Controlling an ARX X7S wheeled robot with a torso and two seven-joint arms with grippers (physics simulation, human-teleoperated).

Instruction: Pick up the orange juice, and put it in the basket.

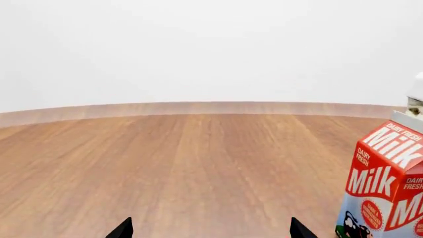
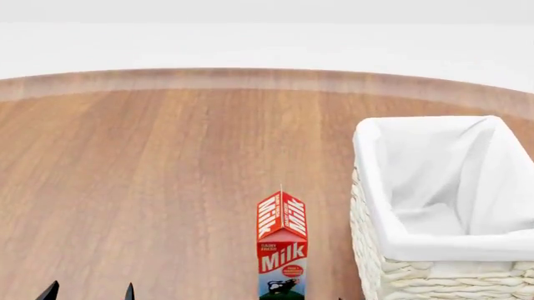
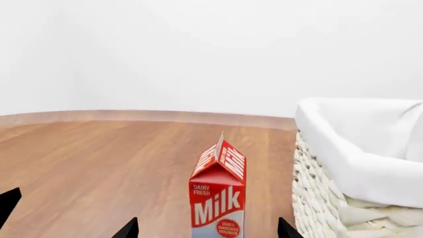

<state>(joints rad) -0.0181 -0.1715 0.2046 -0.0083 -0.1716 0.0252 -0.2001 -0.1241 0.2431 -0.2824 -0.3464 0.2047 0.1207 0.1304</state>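
The orange juice is out of view in all three views. The basket [image 2: 442, 250], cream wicker with a white cloth lining, stands on the wooden floor at the right; its rim also shows in the right wrist view [image 3: 357, 168]. My left gripper [image 1: 211, 230] is open over bare floor, and its two dark tips show at the bottom left of the head view [image 2: 89, 292]. My right gripper [image 3: 208, 230] is open too, with nothing held.
A red-and-white Milk carton [image 2: 282, 247] stands upright just left of the basket. It is straight ahead of the right gripper's gap [image 3: 218, 188] and off to one side of the left gripper [image 1: 387, 183]. A white wall with a low skirting [image 2: 250, 78] bounds the floor beyond.
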